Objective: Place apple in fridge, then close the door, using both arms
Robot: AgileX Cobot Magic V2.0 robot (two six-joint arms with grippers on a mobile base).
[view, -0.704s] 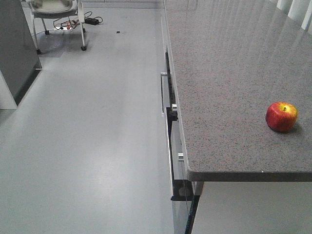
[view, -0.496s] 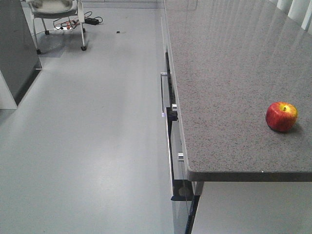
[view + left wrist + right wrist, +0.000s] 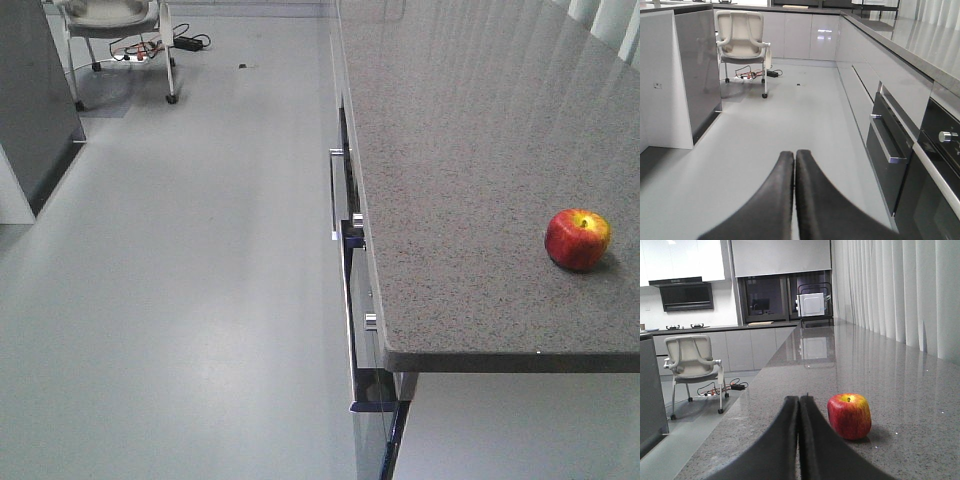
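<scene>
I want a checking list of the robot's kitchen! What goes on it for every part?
Surface: grey speckled counter, bare except the apple.
Job's things: apple upright on the counter; dark grey unit across the floor, possibly the fridge, no open interior seen.
Clutter: nothing seen.
Grippers: left tool shut, empty, over the floor; right tool shut, empty, beside the apple, not touching.
Cables: power strip and cords on the floor by the chair.
Surroundings: oven front and drawer handles under the counter; curtains.

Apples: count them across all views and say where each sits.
1. The apple sits on the grey speckled counter, just ahead and right of the right gripper. No others show.
</scene>
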